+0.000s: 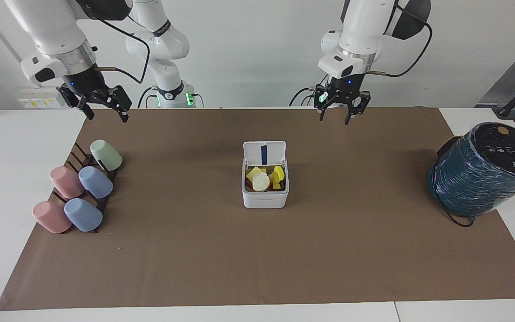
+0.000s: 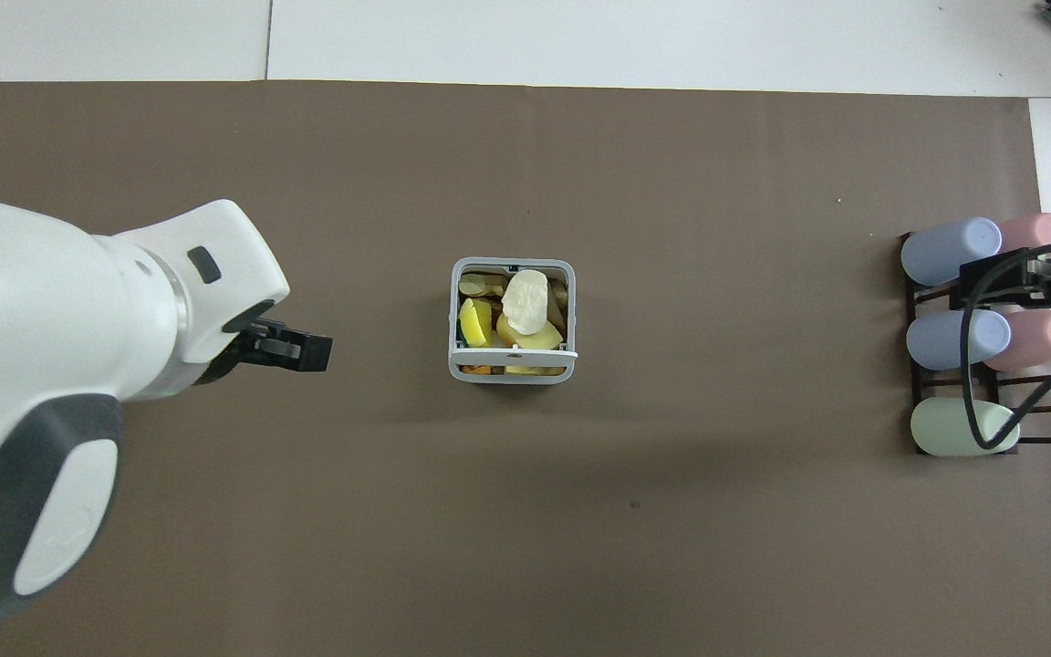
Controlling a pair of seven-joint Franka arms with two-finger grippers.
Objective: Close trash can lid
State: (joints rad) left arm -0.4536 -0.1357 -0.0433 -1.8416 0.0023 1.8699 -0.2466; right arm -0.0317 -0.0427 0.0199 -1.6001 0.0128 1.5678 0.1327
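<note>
trash can (image 1: pixel 265 190) mid-table, scraps (image 1: pixel 264 178) inside

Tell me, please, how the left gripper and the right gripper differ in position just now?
The left gripper hangs over bare brown paper toward the trash can, whereas the right gripper hangs over the cup rack at its end of the table. Both are raised, open and empty, touching nothing; the lid stands upright.
</note>
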